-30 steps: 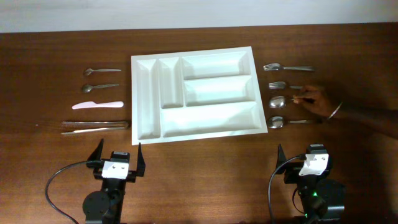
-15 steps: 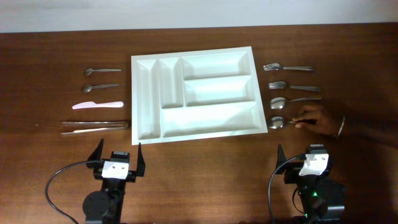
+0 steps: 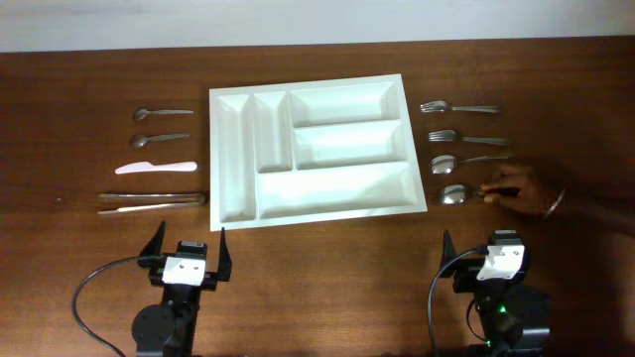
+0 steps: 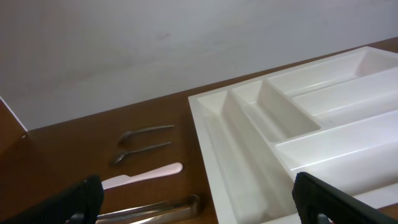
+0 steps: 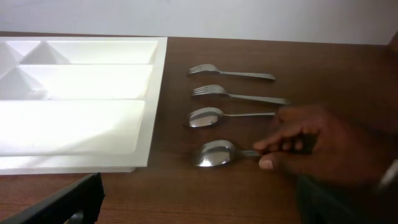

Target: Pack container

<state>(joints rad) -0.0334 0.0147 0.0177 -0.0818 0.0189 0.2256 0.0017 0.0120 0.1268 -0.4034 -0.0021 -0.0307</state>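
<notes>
- The container (image 3: pixel 337 188), a white tray with five compartments, lies flat on the wooden table (image 3: pixel 79 79).
- Left of the container, in a column: two small spoons (image 3: pixel 164 112) (image 3: pixel 159 140), a pale plastic knife (image 3: pixel 156 168) and metal tongs (image 3: pixel 151 202).
- Right of the container, in a column: two forks (image 3: pixel 458 107) (image 3: pixel 466 138), a spoon (image 3: pixel 466 161) and a near spoon (image 3: pixel 454 194).
- A person's hand (image 3: pixel 521 186) reaches in from the container's right, its fingertips on the near spoon's handle.
- The left gripper (image 3: pixel 189 241) sits below the container's near-left corner, jaws wide apart and holding nothing.
- The right gripper (image 3: pixel 484 246) sits beyond the container's near-right corner, jaws likewise spread around nothing.
</notes>
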